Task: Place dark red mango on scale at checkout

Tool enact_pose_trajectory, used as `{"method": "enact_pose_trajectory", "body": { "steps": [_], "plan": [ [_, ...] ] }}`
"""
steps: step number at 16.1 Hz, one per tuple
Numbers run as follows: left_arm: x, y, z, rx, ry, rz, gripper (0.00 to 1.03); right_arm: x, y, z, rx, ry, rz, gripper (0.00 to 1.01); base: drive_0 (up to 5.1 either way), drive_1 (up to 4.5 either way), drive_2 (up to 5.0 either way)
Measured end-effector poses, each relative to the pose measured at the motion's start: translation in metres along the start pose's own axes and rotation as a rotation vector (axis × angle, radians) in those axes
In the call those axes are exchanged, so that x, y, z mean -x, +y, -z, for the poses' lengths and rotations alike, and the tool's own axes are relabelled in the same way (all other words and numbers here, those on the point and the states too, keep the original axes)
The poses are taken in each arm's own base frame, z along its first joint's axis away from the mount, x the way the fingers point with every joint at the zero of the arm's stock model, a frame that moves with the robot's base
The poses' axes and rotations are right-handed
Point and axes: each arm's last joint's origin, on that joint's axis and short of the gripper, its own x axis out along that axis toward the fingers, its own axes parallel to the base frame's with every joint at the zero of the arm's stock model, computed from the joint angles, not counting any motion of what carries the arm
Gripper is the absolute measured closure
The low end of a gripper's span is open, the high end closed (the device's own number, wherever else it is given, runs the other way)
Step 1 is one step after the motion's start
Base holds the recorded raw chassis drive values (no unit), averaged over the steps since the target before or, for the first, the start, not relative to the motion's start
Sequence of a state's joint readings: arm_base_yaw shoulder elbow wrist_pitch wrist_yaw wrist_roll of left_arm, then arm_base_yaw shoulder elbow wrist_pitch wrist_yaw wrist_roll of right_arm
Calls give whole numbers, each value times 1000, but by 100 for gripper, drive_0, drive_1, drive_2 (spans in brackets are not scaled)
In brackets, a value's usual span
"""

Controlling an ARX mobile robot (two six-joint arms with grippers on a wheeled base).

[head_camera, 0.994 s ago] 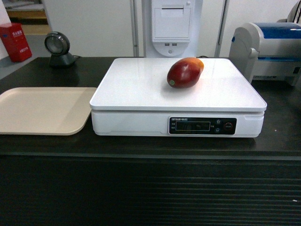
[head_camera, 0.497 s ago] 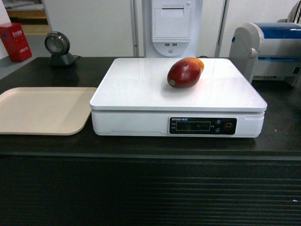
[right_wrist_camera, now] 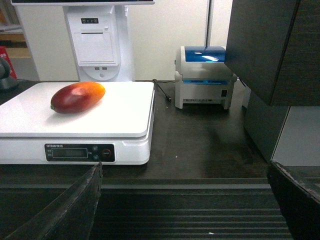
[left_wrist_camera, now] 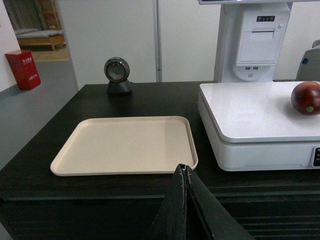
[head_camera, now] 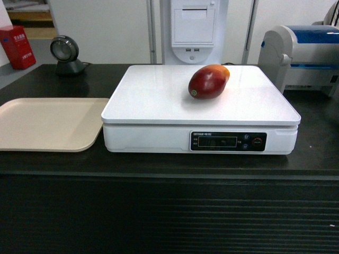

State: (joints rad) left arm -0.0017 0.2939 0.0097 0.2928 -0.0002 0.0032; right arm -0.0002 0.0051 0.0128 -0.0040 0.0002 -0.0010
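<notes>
The dark red mango (head_camera: pixel 208 81) lies on the scale (head_camera: pixel 159 100) (centre); left gripper (left_wrist_camera: pixel 186 172) together, right gripper (right_wrist_camera: pixel 185 200) apart; keep both clear of the platter.

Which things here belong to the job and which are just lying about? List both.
Job: mango, scale, checkout.
Lying about: beige tray, scanner, printer, receipt terminal, red box.

White walls (head_camera: pixel 100 26) behind; grey floor (left_wrist_camera: pixel 30 115) at left, with red box (left_wrist_camera: pixel 22 69) against wall. Wooden bench (left_wrist_camera: pixel 42 39) beyond doorway. Even indoor light.
</notes>
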Motion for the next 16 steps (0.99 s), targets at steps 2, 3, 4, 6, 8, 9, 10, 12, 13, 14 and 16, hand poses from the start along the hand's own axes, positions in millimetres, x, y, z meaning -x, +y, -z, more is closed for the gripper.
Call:
{"method": "enact_pose_trajectory", "body": {
  "steps": [2,3,4,6,8,9,10,12,13,14,16],
  "plan": [
    [3,0,0,0,-3,0,101,0,0,0,0,0,0,3,0,0,0],
    [4,0,0,0,-3,0,101,0,0,0,0,0,0,3,0,0,0],
    [5,0,0,0,-2,0,101,0,0,0,0,0,0,3,0,0,0],
    [8,0,0,0,-2,0,101,0,0,0,0,0,0,3,0,0,0],
    [17,0,6,0,45,0,101,0,0,0,0,0,0,3,0,0,0],
    [19,0,0,0,-13,0,101,0,0,0,0,0,0,3,0,0,0],
    [18,0,4,0,14,0,101,0,0,0,0,-1,0,3,0,0,0],
    [18,0,3,0,6,0,101,0,0,0,0,0,0,3,0,0,0],
    [18,0,3,0,10,-1,101,0,0,0,0,0,0,3,0,0,0],
    [18,0,3,2,10,0,100,0,0,0,0,0,0,3,0,0,0],
    [18,0,3,2,10,0,76,0,0,0,0,0,0,3,0,0,0]
  ]
}}
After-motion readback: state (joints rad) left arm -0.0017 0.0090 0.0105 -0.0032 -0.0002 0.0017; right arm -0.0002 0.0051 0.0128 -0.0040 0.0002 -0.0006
